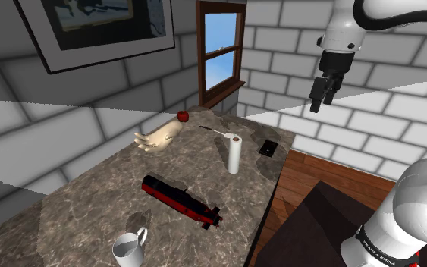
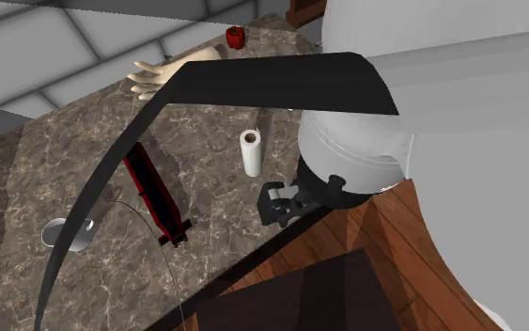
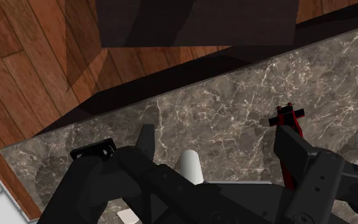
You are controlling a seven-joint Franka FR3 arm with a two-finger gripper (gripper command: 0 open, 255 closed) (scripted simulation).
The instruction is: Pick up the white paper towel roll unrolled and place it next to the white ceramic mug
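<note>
Hand (image 1: 319, 104) released, aloft | paper towel roll (image 1: 234, 155) upright | black-red object (image 1: 180, 199) lies between roll and mug (image 1: 128, 249)

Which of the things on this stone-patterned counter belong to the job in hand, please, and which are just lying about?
Belong to the job:
- white paper towel roll, standing upright
- white mug, at the counter's other end
- the robot's hand, open

Just lying about:
- red-and-black tool
- beige mannequin arm
- small red object
- small black object
</note>
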